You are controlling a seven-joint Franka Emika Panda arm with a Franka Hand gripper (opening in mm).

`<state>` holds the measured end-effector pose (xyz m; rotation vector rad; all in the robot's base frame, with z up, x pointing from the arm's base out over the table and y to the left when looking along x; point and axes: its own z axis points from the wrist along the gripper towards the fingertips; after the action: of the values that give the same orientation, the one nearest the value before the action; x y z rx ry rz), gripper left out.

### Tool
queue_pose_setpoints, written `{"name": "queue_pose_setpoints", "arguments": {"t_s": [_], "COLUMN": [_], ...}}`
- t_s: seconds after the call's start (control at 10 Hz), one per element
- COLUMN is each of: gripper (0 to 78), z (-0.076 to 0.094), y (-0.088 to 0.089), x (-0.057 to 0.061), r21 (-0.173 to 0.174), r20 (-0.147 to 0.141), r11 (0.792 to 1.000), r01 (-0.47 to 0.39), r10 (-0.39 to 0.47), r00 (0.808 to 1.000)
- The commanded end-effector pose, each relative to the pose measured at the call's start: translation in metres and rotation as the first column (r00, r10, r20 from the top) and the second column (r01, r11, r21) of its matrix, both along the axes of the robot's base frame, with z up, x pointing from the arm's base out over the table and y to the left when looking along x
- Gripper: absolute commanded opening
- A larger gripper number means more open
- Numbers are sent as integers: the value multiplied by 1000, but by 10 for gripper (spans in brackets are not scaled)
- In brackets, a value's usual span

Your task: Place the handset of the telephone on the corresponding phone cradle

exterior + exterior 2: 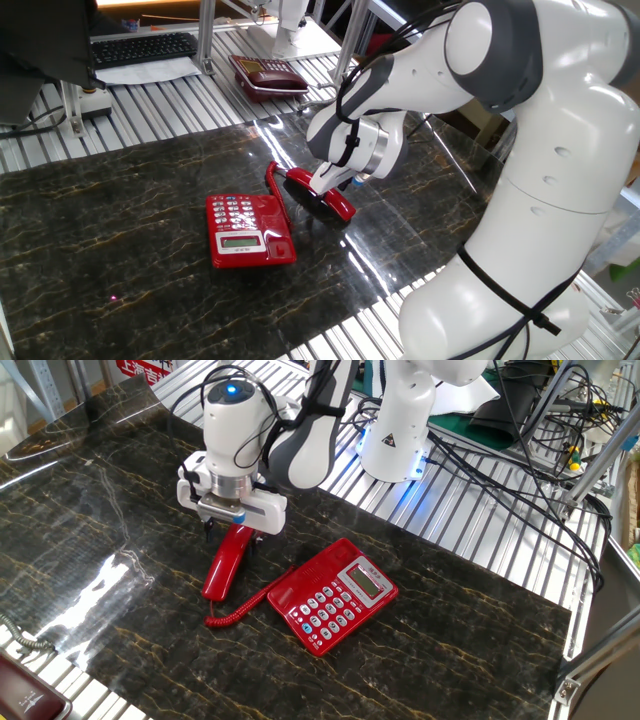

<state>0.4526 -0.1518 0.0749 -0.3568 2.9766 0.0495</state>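
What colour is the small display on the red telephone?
Greenish-grey, framed in silver, on the bright red telephone. The display shows best in the other fixed view.

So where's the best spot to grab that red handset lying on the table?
Probably the slim middle of the handset, from straight above, jaws spanning its narrow width. It lies flat beside the telephone, and its ends look bulkier.

The telephone (332, 597) sits on the table (470, 650). The handset (226, 560) lies on the table just beside it, off the phone cradle (300, 578), joined by its cord (245, 607). The gripper (232, 528) hangs over the handset's middle.
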Motion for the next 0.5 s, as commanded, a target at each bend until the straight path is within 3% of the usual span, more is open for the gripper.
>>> {"name": "queue_pose_setpoints", "arguments": {"t_s": [0.1, 0.5], "gripper": [774, 774], "z": [1, 0], "y": [-1, -1], "x": [1, 1], "r21": [-10, -9], "r20": [11, 18], "r11": [1000, 1000], "r01": [2, 3], "r10": [-2, -3], "r00": [1000, 1000]}}
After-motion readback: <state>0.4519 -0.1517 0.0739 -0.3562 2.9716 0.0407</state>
